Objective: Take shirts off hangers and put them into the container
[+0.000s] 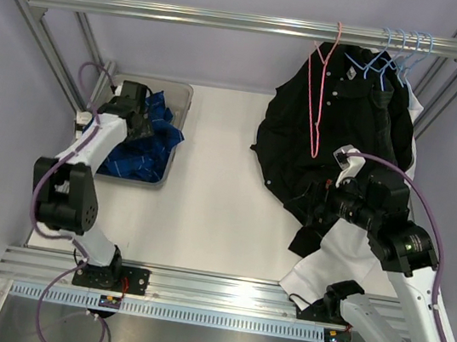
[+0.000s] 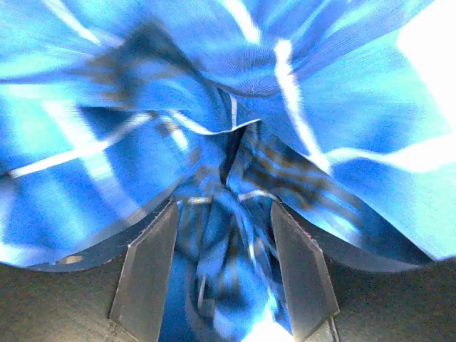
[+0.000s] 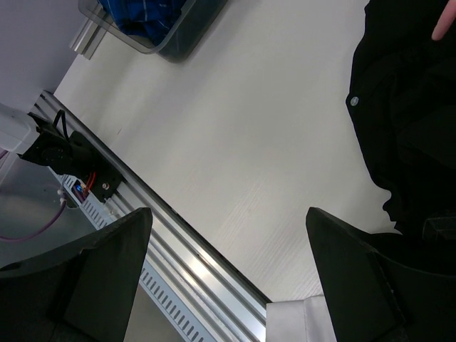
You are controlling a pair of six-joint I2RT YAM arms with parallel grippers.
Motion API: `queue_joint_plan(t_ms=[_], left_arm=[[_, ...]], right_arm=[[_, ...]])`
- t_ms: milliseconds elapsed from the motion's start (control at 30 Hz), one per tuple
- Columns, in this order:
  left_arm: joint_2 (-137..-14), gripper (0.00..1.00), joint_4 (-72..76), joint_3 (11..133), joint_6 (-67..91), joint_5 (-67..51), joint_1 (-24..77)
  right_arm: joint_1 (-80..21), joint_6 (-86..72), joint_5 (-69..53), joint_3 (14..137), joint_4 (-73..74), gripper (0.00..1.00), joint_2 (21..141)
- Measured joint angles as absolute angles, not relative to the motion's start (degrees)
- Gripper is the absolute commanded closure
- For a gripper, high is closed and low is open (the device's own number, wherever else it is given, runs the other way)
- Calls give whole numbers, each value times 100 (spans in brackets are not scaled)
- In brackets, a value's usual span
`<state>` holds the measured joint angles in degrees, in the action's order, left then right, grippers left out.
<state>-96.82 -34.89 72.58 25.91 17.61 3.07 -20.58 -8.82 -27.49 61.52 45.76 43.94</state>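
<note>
Open, empty right fingers point(image 1: 314, 203) sit nearest the black shirt point(image 1: 339, 119), upper right; left fingers point(image 1: 144, 115) straddle blue shirt point(image 1: 145, 152), grip unclear.

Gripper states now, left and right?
Left gripper: jaws apart in the blue shirt; grip cannot be told.
Right gripper: open, holding nothing.

Soft, even light filled the overhead view, with glare along the metal rail point(image 1: 219, 290) at the near edge. The left wrist view was smeared by blur, the blue shirt point(image 2: 128, 142) blown out white at upper right. The black shirts point(image 1: 347, 124) showed little detail
</note>
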Motion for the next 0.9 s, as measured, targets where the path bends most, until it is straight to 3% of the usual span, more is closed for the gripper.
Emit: queue_joint_plan(t_ms=[267, 667, 900], left_arm=[[-8302, 44, -3148, 7555, 2606, 1487, 517], [-10645, 54, -2786, 7957, 2668, 1511, 867], [-11194, 51, -2810, 7942, 2714, 1627, 414]], right_arm=[[-2058, -875, -2751, 6270, 4584, 0, 4445], [-2058, -926, -2751, 6272, 4506, 1, 4565], [-2058, -972, -2749, 6272, 4482, 0, 4574]])
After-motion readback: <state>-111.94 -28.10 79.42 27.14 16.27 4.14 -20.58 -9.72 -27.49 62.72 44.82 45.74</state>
